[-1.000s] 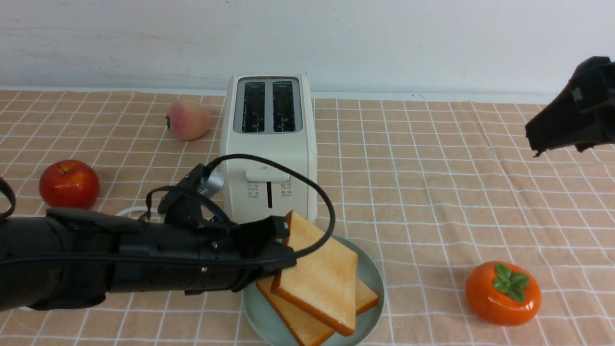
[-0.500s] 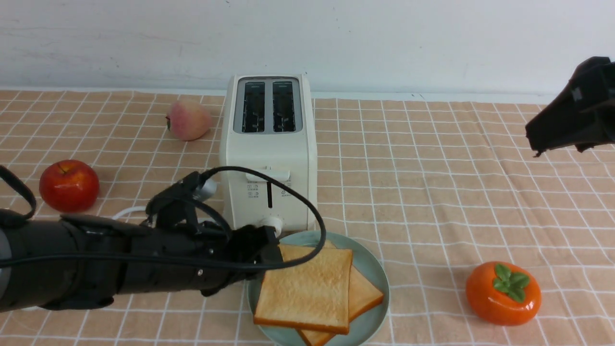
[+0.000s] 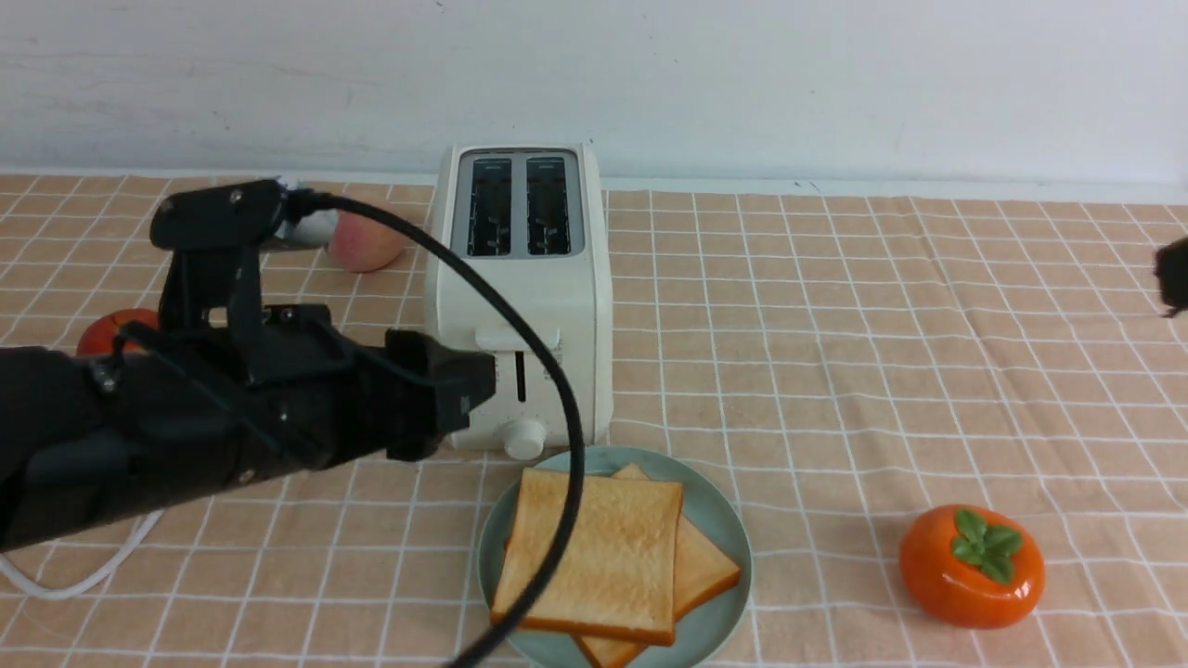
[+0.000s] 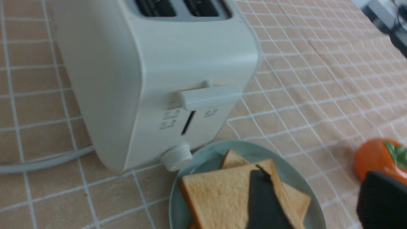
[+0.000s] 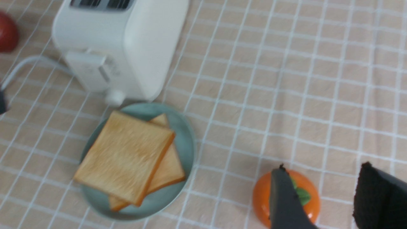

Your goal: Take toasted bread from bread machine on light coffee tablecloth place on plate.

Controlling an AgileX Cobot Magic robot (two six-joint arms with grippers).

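Two square golden slices of toasted bread (image 3: pixel 594 547) lie stacked on one round pale mint-green plate (image 3: pixel 724 529), just right of the left pincer (image 3: pixel 464 390) and nearer the robot. One cream-white boxy bread machine (image 3: pixel 538 278) stands right beside that pincer. It has two slots (image 3: pixel 490 206), one lever (image 3: pixel 517 337), one round knob (image 3: pixel 524 438) and one white cord (image 3: pixel 83 575).

There are three pieces of fruit:
- one red apple (image 5: pixel 6 33), to the left of the left pincer
- one pink peach (image 3: pixel 371 246), beyond it
- one orange persimmon with a green leaf cap (image 3: pixel 972 566), well to its right

One light coffee tablecloth with a white grid (image 3: pixel 835 325) lies under everything. There are two pincers, counting the right pincer (image 5: pixel 322 168). Each has two dark fingers (image 5: pixel 286 197) standing apart, with nothing between them.
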